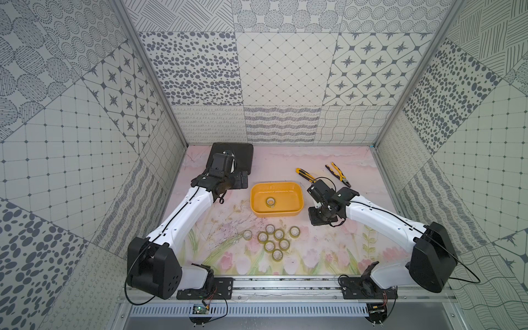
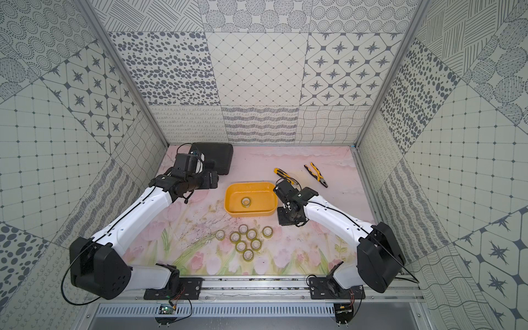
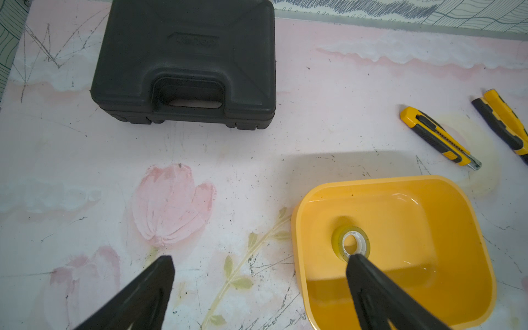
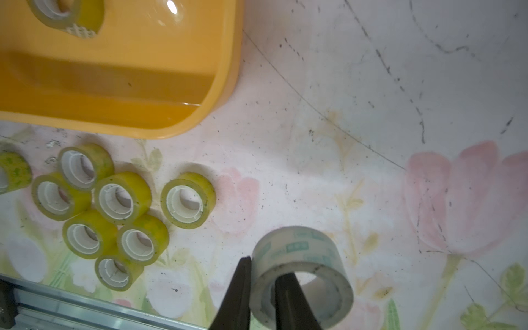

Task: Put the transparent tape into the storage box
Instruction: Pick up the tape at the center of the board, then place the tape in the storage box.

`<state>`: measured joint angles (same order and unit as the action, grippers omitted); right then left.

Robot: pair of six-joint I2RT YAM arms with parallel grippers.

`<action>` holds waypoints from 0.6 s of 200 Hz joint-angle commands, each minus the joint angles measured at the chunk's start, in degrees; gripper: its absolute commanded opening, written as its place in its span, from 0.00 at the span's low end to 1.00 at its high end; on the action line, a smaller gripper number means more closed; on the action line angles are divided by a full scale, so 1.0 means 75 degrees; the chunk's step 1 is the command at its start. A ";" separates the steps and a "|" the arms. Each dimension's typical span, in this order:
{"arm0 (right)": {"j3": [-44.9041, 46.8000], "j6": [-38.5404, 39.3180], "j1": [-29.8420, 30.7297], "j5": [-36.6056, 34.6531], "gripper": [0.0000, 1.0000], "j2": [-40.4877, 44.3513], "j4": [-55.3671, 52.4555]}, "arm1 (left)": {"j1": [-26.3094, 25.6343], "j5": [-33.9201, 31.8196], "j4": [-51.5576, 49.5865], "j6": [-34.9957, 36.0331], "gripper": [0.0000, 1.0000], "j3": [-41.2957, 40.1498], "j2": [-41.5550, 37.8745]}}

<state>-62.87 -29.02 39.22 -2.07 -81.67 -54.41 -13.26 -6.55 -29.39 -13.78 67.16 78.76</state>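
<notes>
The storage box point(image 1: 276, 213) point(image 2: 251, 213) is a yellow-orange tub at mid-table, with one yellowish roll of transparent tape point(image 1: 270, 201) point(image 3: 363, 237) lying flat inside. Several more such rolls point(image 1: 274, 240) point(image 4: 123, 200) lie clustered on the mat in front of the tub. In the right wrist view my right gripper point(image 4: 265, 267) is shut on the wall of a wider, pale clear tape roll point(image 4: 308, 251). One finger is inside its core and one outside, to the right of the cluster. My left gripper point(image 3: 260, 257) hangs open with nothing between its fingers, left of the tub.
A black plastic case point(image 1: 243, 155) point(image 3: 185, 57) lies at the back left under the left arm. A yellow utility knife point(image 1: 304, 175) point(image 3: 437, 137) and yellow-handled pliers point(image 1: 338, 174) point(image 3: 503, 123) lie behind the tub on the right. Patterned walls enclose three sides.
</notes>
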 commanded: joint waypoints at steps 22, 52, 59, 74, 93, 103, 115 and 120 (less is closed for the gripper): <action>-0.1851 0.0531 -0.0027 0.0161 0.05 -0.0686 -0.0118 | 0.0755 0.0752 0.0461 -0.0588 0.99 -0.0345 -0.0495; -0.2939 0.0703 -0.0015 0.0750 0.06 -0.1592 0.0108 | 0.1040 0.0811 0.0719 -0.0729 0.99 -0.0436 -0.0638; -0.3122 0.0699 -0.0002 0.0908 0.06 -0.1808 0.0212 | 0.1047 0.0786 0.0725 -0.0720 0.99 -0.0457 -0.0666; -0.3405 0.0665 0.0031 0.1180 0.06 -0.2255 0.0528 | 0.1044 0.0773 0.0774 -0.0706 0.99 -0.0513 -0.0725; -0.3703 0.0579 0.0078 0.1427 0.06 -0.2824 0.0824 | 0.1057 0.0753 0.0824 -0.0683 0.99 -0.0560 -0.0772; -0.3840 0.0554 0.0113 0.1511 0.06 -0.3120 0.0916 | 0.1057 0.0738 0.0824 -0.0682 0.99 -0.0556 -0.0781; -0.3958 0.0529 0.0148 0.1555 0.06 -0.3471 0.1012 | 0.1054 0.0748 0.0824 -0.0662 0.99 -0.0554 -0.0779; -0.3989 0.0529 0.0159 0.1569 0.06 -0.3595 0.1041 | 0.1056 0.0756 0.0824 -0.0659 0.99 -0.0552 -0.0783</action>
<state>-90.41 -25.02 39.68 7.07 -104.62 -50.00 -5.74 -2.50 -26.04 -18.00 63.22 73.47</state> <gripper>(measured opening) 0.166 0.992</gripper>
